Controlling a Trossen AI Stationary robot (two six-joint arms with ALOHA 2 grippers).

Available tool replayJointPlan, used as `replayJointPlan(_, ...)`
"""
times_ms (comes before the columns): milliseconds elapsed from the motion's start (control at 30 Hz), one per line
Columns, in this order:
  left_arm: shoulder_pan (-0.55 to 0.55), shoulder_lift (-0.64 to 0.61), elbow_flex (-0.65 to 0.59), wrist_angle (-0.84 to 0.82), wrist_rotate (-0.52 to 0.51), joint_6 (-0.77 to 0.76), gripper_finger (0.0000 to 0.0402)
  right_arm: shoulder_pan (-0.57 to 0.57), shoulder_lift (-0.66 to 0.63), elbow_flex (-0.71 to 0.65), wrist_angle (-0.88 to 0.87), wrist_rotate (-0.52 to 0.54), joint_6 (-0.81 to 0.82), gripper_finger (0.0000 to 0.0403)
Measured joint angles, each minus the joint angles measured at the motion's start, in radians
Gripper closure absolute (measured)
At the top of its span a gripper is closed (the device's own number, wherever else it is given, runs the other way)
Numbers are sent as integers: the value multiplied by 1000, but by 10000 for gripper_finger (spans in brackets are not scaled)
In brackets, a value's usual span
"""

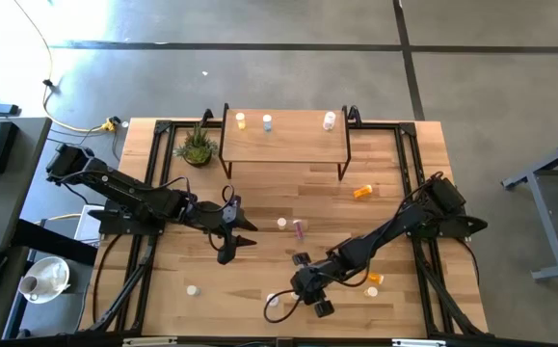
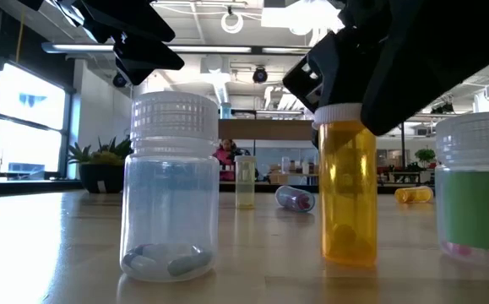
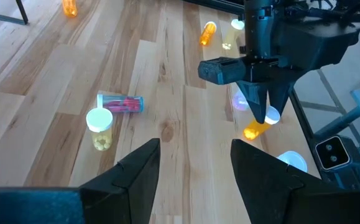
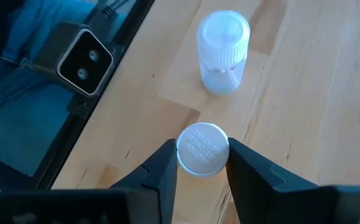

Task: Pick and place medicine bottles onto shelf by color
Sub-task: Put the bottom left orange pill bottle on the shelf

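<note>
While the right pincer (image 4: 201, 165) closes on the white ribbed cap of an upright orange pill bottle (image 2: 347, 190), the pick step is in hand.

Both dark fingers sit against the cap's sides, so the bottle looks gripped, standing on the tabletop directly below the pincer near the front edge. A pinkish-white bottle (image 4: 223, 51) stands just beyond it. Next comes a straight lift, then a carry to the low light-wood shelf on black legs (image 1: 283, 145), well beyond the pincer. The left pincer (image 1: 228, 231) hovers open and empty.
</note>
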Motion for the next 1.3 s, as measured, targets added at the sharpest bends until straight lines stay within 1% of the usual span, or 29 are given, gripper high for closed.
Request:
replayJointPlan(200,0,0,0,0,0,17,216,-8,-62,0,-3,7,-59,294)
replayJointPlan(400,0,0,0,0,1,18,216,-38,-170,0,-13,12,-154,295)
replayJointPlan(500,0,0,0,0,2,18,216,-62,-235,0,-48,44,-195,295)
replayJointPlan(600,0,0,0,0,1,18,216,-93,-304,0,-82,108,-222,295)
replayJointPlan(700,0,0,0,0,1,18,216,-134,-368,0,-102,145,-255,295)
replayJointPlan(867,0,0,0,0,1,18,216,-233,-469,0,-107,173,-314,295)
replayJointPlan(967,0,0,0,1,0,18,216,-306,-521,0,-102,240,-352,295)
replayJointPlan(1067,0,0,0,1,0,17,216,-395,-563,1,-76,291,-373,295)
replayJointPlan(1133,0,0,0,0,0,18,216,-459,-584,1,-54,306,-380,295)
replayJointPlan(1300,0,0,0,1,-1,18,216,-624,-612,1,-9,317,-380,295)
